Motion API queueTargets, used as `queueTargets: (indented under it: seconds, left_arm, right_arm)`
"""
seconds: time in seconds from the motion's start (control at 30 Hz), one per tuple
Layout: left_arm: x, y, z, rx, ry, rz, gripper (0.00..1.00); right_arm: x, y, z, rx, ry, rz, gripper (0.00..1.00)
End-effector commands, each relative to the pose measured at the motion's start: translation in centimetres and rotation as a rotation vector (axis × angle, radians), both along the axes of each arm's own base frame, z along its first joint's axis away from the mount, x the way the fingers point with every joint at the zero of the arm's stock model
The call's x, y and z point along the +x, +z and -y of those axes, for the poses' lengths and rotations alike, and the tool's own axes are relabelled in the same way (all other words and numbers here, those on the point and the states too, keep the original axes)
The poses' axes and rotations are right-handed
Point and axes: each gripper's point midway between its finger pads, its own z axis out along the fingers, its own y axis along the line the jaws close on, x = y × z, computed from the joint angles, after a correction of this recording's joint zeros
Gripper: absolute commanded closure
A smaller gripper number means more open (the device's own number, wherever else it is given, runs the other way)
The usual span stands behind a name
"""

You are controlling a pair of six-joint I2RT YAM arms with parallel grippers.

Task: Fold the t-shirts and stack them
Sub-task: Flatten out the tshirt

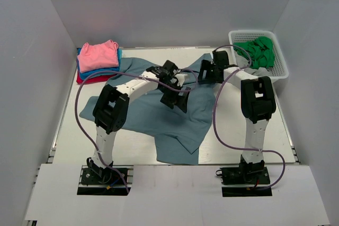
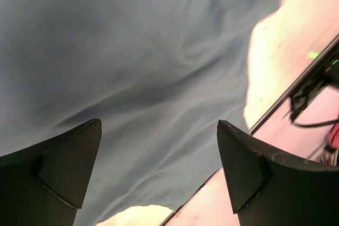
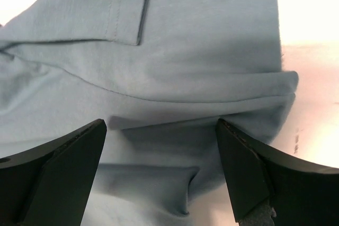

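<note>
A large slate-blue t-shirt [image 1: 143, 112] lies spread and rumpled across the middle of the table. My left gripper [image 1: 177, 99] is open and empty above its middle; in the left wrist view [image 2: 159, 130] the cloth [image 2: 132, 51] fills the space between the fingers [image 2: 63, 168]. My right gripper [image 1: 207, 72] is open and empty over the shirt's far right part; the right wrist view [image 3: 159, 125] shows a folded, creased edge of the shirt [image 3: 201, 35] below it. A folded stack at the back left has a pink shirt [image 1: 98, 54] on a bright blue one [image 1: 103, 70] and a red one [image 1: 87, 79].
A white mesh basket [image 1: 279, 62] stands at the back right with green cloth [image 1: 259, 50] in it. White walls close in the table [image 1: 238, 125] on three sides. The table's near edge with a dark rail shows in the left wrist view [image 2: 286, 99].
</note>
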Motion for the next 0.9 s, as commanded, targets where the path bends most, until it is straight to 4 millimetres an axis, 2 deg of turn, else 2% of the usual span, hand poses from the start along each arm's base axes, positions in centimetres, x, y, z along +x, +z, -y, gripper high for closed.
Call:
queueTargets:
  seconds: [0.0, 0.03, 0.1, 0.17, 0.2, 0.27, 0.3, 0.33, 0.37, 0.4, 0.47, 0.53, 0.6, 0.67, 0.7, 0.73, 0.77, 0.8, 0.87]
  left_arm:
    - [-2.6, -3.0, 0.5, 0.004, -0.076, -0.072, 0.00]
    - [-3.3, -3.3, 0.9, 0.005, -0.095, -0.074, 0.00]
    - [-4.5, -5.1, 0.7, 0.038, -0.108, -0.118, 0.00]
    - [-5.2, -5.9, 0.5, 0.065, -0.115, -0.135, 0.00]
    - [-5.5, -6.7, 0.1, 0.087, -0.111, -0.147, 0.00]
    - [-6.6, -7.7, -0.3, 0.110, -0.121, -0.176, 0.00]
    - [-6.8, -7.9, -0.5, 0.116, -0.121, -0.185, 0.00]
    - [-7.9, -8.5, -0.6, 0.119, -0.137, -0.220, 0.00]
    - [-8.2, -8.9, -0.9, 0.131, -0.148, -0.232, 0.00]
    - [-9.0, -9.1, -0.8, 0.132, -0.160, -0.248, 0.00]
    - [-9.6, -9.3, -0.8, 0.139, -0.171, -0.254, 0.00]
    - [-9.1, -8.6, 0.1, 0.121, -0.181, -0.230, 0.00]
    - [-7.5, -7.2, 2.2, 0.052, -0.180, -0.183, 0.00]
    - [-5.9, -5.5, 4.2, -0.012, -0.182, -0.143, 0.00]
    - [-4.0, -3.2, 6.0, -0.065, -0.180, -0.079, 0.00]
    - [-3.4, -2.7, 6.7, -0.073, -0.165, -0.079, 0.00]
    - [-2.5, -1.3, 7.5, -0.103, -0.168, -0.042, 0.00]
    - [-1.3, 0.6, 8.3, -0.112, -0.154, -0.004, 0.00]
    - [-0.1, 2.7, 8.6, -0.110, -0.115, 0.047, 0.00]
  right_arm:
    - [0.5, -2.4, 2.2, -0.001, -0.096, -0.049, 0.10]
    - [0.6, -2.7, 2.7, 0.000, -0.105, -0.055, 0.10]
    - [1.4, -2.4, 2.6, 0.001, -0.096, -0.043, 0.10]
    - [2.2, -2.7, 2.9, -0.007, -0.097, -0.043, 0.10]
    - [3.2, -1.9, 3.2, -0.017, -0.112, -0.024, 0.10]
    - [3.8, -3.0, 4.1, -0.052, -0.149, -0.039, 0.10]
    - [5.4, -2.1, 4.6, -0.065, -0.175, -0.008, 0.10]
    - [5.3, -3.0, 5.1, -0.098, -0.182, -0.031, 0.10]
    - [5.5, -3.7, 5.1, -0.102, -0.180, -0.043, 0.10]
    - [7.2, -2.1, 5.5, -0.127, -0.201, 0.008, 0.10]
    - [8.1, -1.4, 5.6, -0.124, -0.210, 0.014, 0.10]
    - [8.8, -1.8, 5.2, -0.124, -0.184, 0.013, 0.10]
    - [8.9, -1.1, 4.9, -0.125, -0.166, 0.018, 0.10]
    - [9.0, 0.6, 4.4, -0.109, -0.129, 0.047, 0.10]
    - [8.6, 1.7, 4.0, -0.109, -0.100, 0.054, 0.10]
    - [8.5, 3.3, 3.5, -0.082, -0.073, 0.081, 0.10]
    - [7.8, 3.6, 3.2, -0.092, -0.051, 0.068, 0.10]
    - [7.4, 6.7, 2.7, -0.093, -0.025, 0.110, 0.10]
    - [5.9, 7.6, 2.4, -0.109, -0.017, 0.088, 0.10]
